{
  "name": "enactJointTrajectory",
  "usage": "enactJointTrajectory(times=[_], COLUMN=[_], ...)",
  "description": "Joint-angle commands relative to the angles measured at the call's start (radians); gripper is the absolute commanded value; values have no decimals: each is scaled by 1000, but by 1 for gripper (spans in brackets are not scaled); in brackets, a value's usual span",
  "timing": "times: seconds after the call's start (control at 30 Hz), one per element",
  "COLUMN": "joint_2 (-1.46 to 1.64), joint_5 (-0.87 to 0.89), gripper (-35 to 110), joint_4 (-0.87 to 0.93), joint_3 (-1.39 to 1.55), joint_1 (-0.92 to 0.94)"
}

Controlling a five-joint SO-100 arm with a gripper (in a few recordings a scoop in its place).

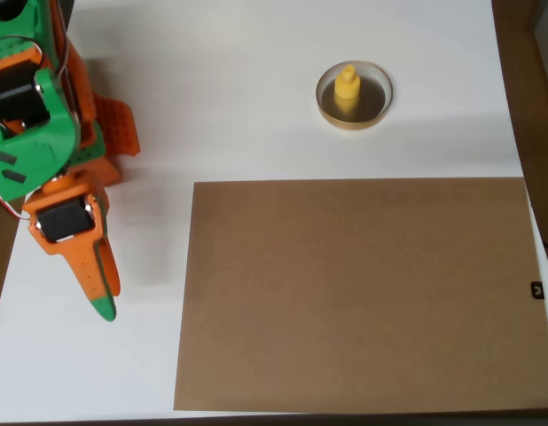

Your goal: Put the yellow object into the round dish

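Note:
The yellow object (347, 89) stands upright inside the round dish (378, 111), which sits on the white table at the upper right of the overhead view. My gripper (102, 297) is far off at the lower left, orange with a green tip, pointing down the picture. Its fingers are partly open and hold nothing.
A large brown board (363, 293) lies flat across the lower right of the white table (256, 89). My green and orange arm (39, 106) stands at the left edge. Dark floor shows along the right edge.

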Motion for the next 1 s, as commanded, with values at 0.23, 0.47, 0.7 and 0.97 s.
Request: enactJointTrajectory(times=[0.23, 0.47, 0.7, 0.97], joint_2=[20, 20, 21, 21], joint_5=[-20, -9, -8, -8], gripper=[1, 0, 0, 0], joint_4=[32, 44, 44, 44], joint_3=[-11, -14, -14, -14], joint_1=[41, 54, 55, 55])
